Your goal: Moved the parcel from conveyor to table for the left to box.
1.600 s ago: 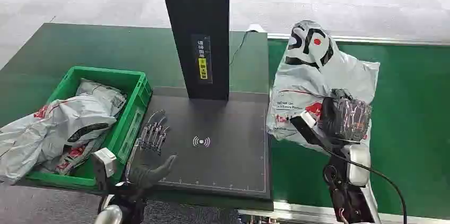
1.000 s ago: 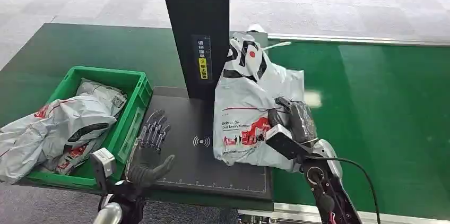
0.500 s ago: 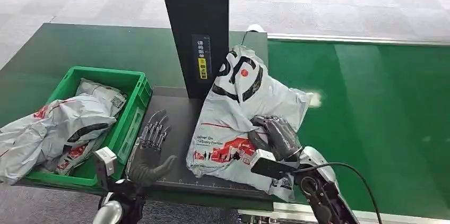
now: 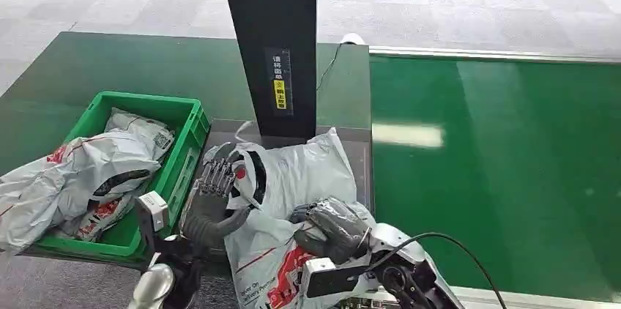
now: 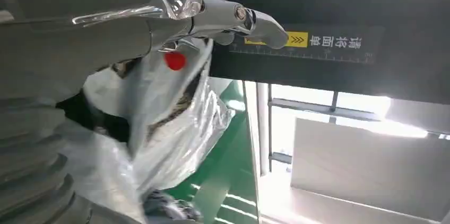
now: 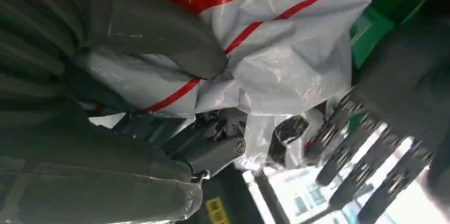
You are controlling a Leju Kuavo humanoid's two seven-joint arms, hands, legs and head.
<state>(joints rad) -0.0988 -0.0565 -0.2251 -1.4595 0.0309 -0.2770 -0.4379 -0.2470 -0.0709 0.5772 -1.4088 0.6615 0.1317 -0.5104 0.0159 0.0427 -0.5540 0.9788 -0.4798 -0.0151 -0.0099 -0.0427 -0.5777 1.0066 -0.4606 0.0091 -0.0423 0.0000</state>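
Observation:
The parcel (image 4: 293, 192), a white plastic bag with red and black print, lies on the black scanner plate (image 4: 218, 135) and hangs over its front edge. My right hand (image 4: 333, 230) grips the parcel's near part; in the right wrist view its thumb (image 6: 154, 33) presses a fold of the parcel (image 6: 286, 54). My left hand (image 4: 212, 195) is open at the plate's left side, fingers stretched out, with the bag's black-printed end lying against the palm. The left wrist view has the fingers (image 5: 233, 17) extended over the parcel (image 5: 159, 118).
A green crate (image 4: 192, 129) with several bagged parcels stands left of the plate, close to my left hand. The black scanner post (image 4: 271, 38) rises right behind the parcel. The green conveyor belt (image 4: 498, 177) stretches to the right.
My right hand has carried the parcel off the conveyor, leftward and nearer, and laid it on the plate. Its end now rests against my left hand, which has barely moved.

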